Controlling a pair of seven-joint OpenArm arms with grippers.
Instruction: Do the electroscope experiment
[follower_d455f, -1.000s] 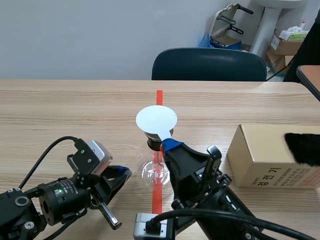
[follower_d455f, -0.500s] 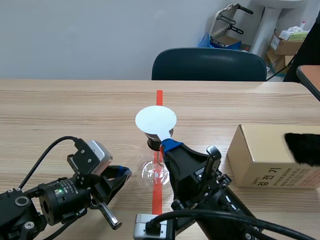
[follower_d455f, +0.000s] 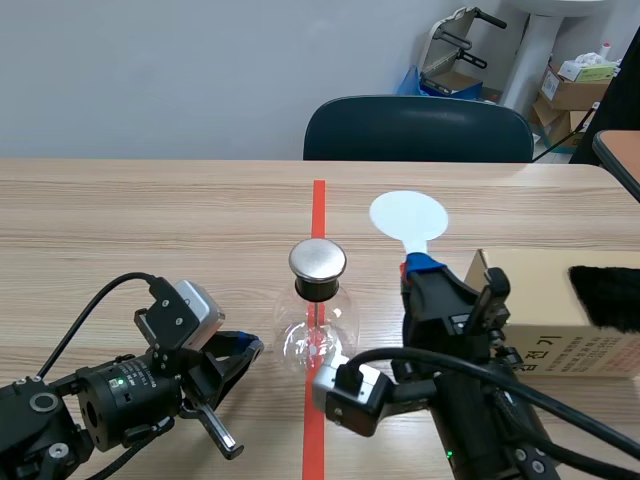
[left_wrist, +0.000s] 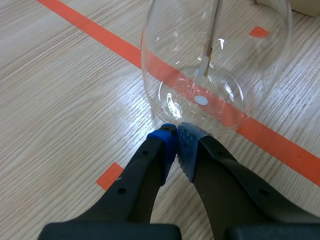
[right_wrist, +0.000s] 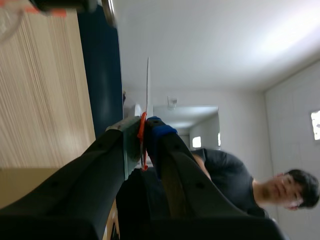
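I see a light wooden table (follower_d455f: 120, 220) spanning the scene from left to right. At its far edge, just right of centre, stands a dark blue chair (follower_d455f: 420, 130). A brown cardboard box (follower_d455f: 550, 295) lies on the table at the near right (Korean print on its near face). Against the far wall, right side: a folded trolley (follower_d455f: 455, 45), a blue bag (follower_d455f: 412, 80) beside it, and open cartons (follower_d455f: 572, 90). The right wrist view shows a person (right_wrist: 235, 180) in a dark shirt.
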